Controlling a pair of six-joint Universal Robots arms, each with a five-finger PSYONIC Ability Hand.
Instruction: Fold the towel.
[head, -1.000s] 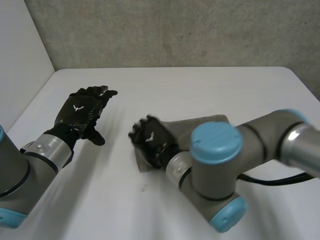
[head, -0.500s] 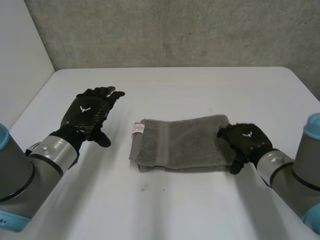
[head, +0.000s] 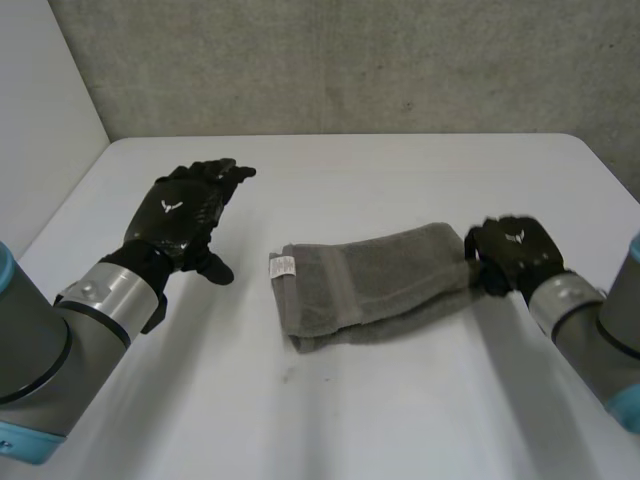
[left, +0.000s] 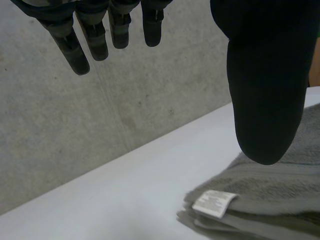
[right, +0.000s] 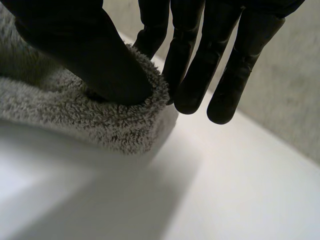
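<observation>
A grey towel (head: 370, 285), folded into a long strip, lies across the middle of the white table (head: 400, 180), with a white label (head: 281, 266) at its left end. My right hand (head: 515, 250) is at the strip's right end. In the right wrist view its thumb (right: 85, 55) presses the towel (right: 75, 115) edge against the fingers (right: 192, 65) behind it, a pinch. My left hand (head: 180, 215) hovers left of the towel, fingers straight, holding nothing. In the left wrist view the label (left: 214, 202) and the towel (left: 280, 195) end lie below its thumb (left: 265, 75).
A grey concrete wall (head: 350, 60) runs behind the table's far edge. A white panel (head: 40, 120) stands at the far left. Bare tabletop lies in front of and behind the towel.
My right hand swept from the towel's left end to its right end and closed on it. The strip has turned a little, its right end farther back. The left hand drifted slightly forward.
</observation>
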